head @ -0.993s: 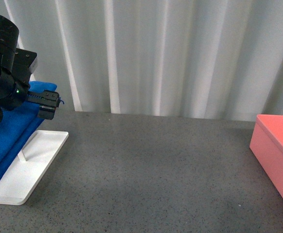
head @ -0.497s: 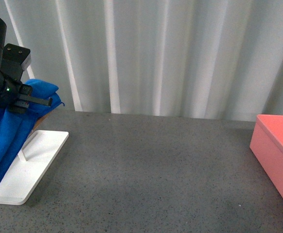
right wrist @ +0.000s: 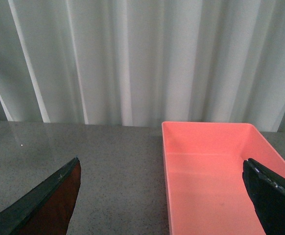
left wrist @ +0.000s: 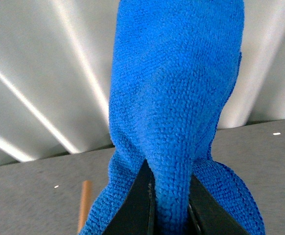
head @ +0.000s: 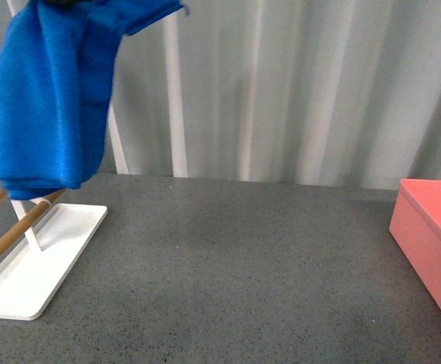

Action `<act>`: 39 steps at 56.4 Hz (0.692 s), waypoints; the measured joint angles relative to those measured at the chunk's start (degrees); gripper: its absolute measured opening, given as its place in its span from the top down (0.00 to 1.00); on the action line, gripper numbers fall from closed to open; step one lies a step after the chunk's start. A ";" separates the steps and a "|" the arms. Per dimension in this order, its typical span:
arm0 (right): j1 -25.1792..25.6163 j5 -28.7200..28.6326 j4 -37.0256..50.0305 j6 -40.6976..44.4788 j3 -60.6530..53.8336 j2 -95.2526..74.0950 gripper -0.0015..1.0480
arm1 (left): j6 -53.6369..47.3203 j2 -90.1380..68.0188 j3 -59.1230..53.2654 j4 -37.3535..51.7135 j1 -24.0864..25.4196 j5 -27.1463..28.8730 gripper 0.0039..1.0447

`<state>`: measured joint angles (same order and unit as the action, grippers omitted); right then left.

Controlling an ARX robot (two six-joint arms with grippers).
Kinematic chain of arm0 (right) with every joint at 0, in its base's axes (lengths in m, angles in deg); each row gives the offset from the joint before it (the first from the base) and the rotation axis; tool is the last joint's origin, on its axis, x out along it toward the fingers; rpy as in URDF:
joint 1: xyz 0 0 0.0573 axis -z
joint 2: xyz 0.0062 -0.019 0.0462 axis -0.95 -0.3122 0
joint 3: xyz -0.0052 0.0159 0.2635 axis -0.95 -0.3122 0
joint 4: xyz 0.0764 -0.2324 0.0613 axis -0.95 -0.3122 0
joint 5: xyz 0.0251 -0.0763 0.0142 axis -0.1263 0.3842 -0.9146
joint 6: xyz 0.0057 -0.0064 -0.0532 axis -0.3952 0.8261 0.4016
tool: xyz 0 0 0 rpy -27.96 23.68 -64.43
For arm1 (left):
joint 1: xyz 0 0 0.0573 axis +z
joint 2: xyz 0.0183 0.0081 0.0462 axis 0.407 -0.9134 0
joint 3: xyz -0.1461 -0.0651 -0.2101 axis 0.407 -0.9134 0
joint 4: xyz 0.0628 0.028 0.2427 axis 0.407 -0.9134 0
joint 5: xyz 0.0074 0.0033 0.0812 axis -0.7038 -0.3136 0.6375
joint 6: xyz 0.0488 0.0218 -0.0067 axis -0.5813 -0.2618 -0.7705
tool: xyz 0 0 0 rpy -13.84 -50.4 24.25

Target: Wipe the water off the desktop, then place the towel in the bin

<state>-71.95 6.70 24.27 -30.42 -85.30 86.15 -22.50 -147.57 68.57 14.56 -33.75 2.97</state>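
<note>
The blue towel (head: pixel 50 98) hangs in thick folds high at the far left of the front view, lifted clear of the rack below it. My left gripper (left wrist: pixel 168 205) is shut on a fold of the towel (left wrist: pixel 177 98); the gripper itself is out of the front view, above its top edge. The dark grey speckled desktop (head: pixel 236 273) spreads across the front view; I see no water on it. The salmon-pink bin (head: pixel 433 235) stands at the right edge. My right gripper (right wrist: pixel 164 196) is open and held back on the near side of the bin, and the bin (right wrist: pixel 211 171) looks empty.
A white tray base (head: pixel 35 265) with wooden bars (head: pixel 16 227) stands at the left on the desktop, under the towel. A pleated white curtain (head: pixel 281 83) closes the back.
My left arm has risen out of the top of the front view, lifting the towel off the wooden bars. The bars now show bare.
</note>
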 joint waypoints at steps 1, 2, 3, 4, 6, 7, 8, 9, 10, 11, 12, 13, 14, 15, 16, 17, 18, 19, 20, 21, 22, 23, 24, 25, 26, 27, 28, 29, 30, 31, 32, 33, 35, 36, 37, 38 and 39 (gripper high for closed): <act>0.00 0.00 0.00 0.00 0.00 0.00 0.07 | 0.63 0.98 -0.52 0.00 -1.07 -0.57 0.95; 0.00 0.00 0.00 0.00 0.00 0.00 0.07 | 1.75 1.86 -1.07 0.00 -2.21 -1.18 0.95; 0.00 0.00 0.00 0.00 0.00 0.00 0.07 | 2.32 2.25 -1.38 0.00 -2.82 -1.57 0.95; 0.00 0.02 0.00 0.02 0.00 0.00 0.07 | 3.78 2.97 -1.95 0.00 -4.00 -2.27 0.95; 0.00 0.02 0.00 0.00 0.00 0.00 0.07 | 5.35 3.93 -2.84 0.13 -5.88 -3.02 0.95; 0.00 0.00 0.00 0.00 0.00 0.00 0.07 | 6.21 4.48 -3.45 0.33 -7.13 -3.52 0.95; 0.00 0.00 0.00 0.00 0.00 0.00 0.07 | 7.08 4.66 -3.74 0.42 -7.74 -3.82 0.95; 0.00 0.00 0.00 0.00 0.00 0.00 0.07 | 8.26 5.03 -4.31 0.66 -9.03 -4.50 0.95; 0.00 0.00 0.00 0.00 0.00 0.00 0.07 | 9.20 5.25 -4.85 1.01 -10.25 -5.01 0.95; 0.00 0.00 0.00 0.02 0.00 0.00 0.07 | 10.08 5.33 -5.11 1.20 -10.93 -5.22 0.95; 0.00 0.00 0.00 0.00 0.00 0.00 0.07 | 11.19 5.46 -5.64 1.60 -12.22 -5.70 0.95; 0.00 0.00 0.00 0.00 0.00 0.00 0.07 | 12.11 5.55 -6.14 2.08 -13.44 -6.19 0.95; 0.00 0.00 0.00 0.00 0.00 0.00 0.07 | 12.92 5.55 -6.38 2.32 -14.05 -6.60 0.95; 0.00 0.00 0.00 0.00 0.00 0.00 0.07 | 13.73 5.60 -6.82 2.71 -15.19 -7.08 0.95; 0.00 0.00 0.00 0.00 0.00 0.00 0.07 | 14.82 5.62 -7.26 3.17 -16.39 -7.32 0.95; 0.00 0.00 0.00 0.00 0.00 0.00 0.07 | 15.93 5.62 -7.67 3.69 -17.62 -7.37 0.95; 0.00 0.00 0.00 0.02 0.00 0.00 0.07 | 17.38 5.64 -8.24 4.42 -19.32 -7.85 0.95; 0.00 0.02 0.00 0.00 0.00 0.00 0.07 | 18.38 5.64 -8.55 4.92 -20.41 -7.98 0.95; 0.00 0.02 0.00 0.00 0.00 0.00 0.07 | 19.85 5.64 -8.92 5.66 -22.05 -8.15 0.95; 0.00 0.00 0.00 0.00 0.00 0.00 0.07 | 20.52 5.64 -9.07 6.14 -23.08 -8.13 0.95; 0.00 0.02 0.00 0.02 0.00 0.00 0.07 | 21.35 5.64 -9.22 6.84 -24.57 -8.07 0.95; 0.00 0.00 0.00 0.00 0.00 0.00 0.07 | 22.18 5.64 -9.29 7.32 -25.51 -8.07 0.95; 0.00 0.00 0.00 0.00 0.00 0.00 0.07 | 22.60 5.64 -9.31 7.78 -26.38 -8.09 0.95; 0.00 0.00 0.00 0.00 0.00 0.00 0.07 | 22.99 5.64 -9.31 8.17 -27.21 -8.07 0.95; 0.00 0.00 0.00 0.00 0.00 0.00 0.07 | 23.21 5.64 -9.31 8.33 -27.56 -8.04 0.95; 0.02 -0.11 -0.02 0.02 0.00 -0.02 0.07 | 23.45 5.64 -9.31 8.61 -28.22 -7.91 0.95; 0.83 -2.73 -0.28 1.49 0.11 -0.61 0.07 | 23.85 5.62 -9.31 8.81 -28.81 -7.82 0.95; 2.34 -8.07 -0.42 3.80 0.42 -1.66 0.07 | 24.13 5.62 -9.31 8.92 -29.05 -7.82 0.95; 3.34 -10.91 -0.31 5.18 0.57 -2.49 0.07 | 24.33 5.55 -9.31 9.05 -29.42 -7.85 0.95; 5.42 -16.79 0.28 8.31 0.81 -4.61 0.07 | 24.61 5.46 -9.29 9.14 -29.73 -7.74 0.95; 7.39 -22.45 1.55 11.50 1.18 -7.13 0.07 | 24.65 5.38 -9.27 9.14 -29.81 -7.69 0.95; 9.07 -27.65 3.23 13.84 1.60 -9.73 0.07 | 24.87 5.16 -9.20 9.18 -30.03 -7.58 0.95; 10.99 -34.12 6.27 18.36 2.27 -13.66 0.07 | 25.09 4.85 -9.14 9.20 -30.25 -7.58 0.95; 11.43 -35.93 7.34 19.19 2.56 -14.95 0.07 | 25.29 4.68 -9.09 9.22 -30.40 -7.61 0.95; 12.15 -39.43 9.62 20.35 3.19 -17.55 0.07 | 25.44 4.48 -9.03 9.25 -30.47 -7.61 0.95; 12.59 -42.27 11.91 20.96 3.93 -20.09 0.07 | 25.46 4.42 -8.98 9.25 -30.47 -7.56 0.95; 12.72 -43.67 13.18 21.16 4.37 -21.44 0.07 | 25.49 4.17 -8.96 9.25 -30.45 -7.50 0.95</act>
<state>-59.23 -36.97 37.45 -9.26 -80.93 64.71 2.98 -143.40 59.61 23.80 -64.20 -4.53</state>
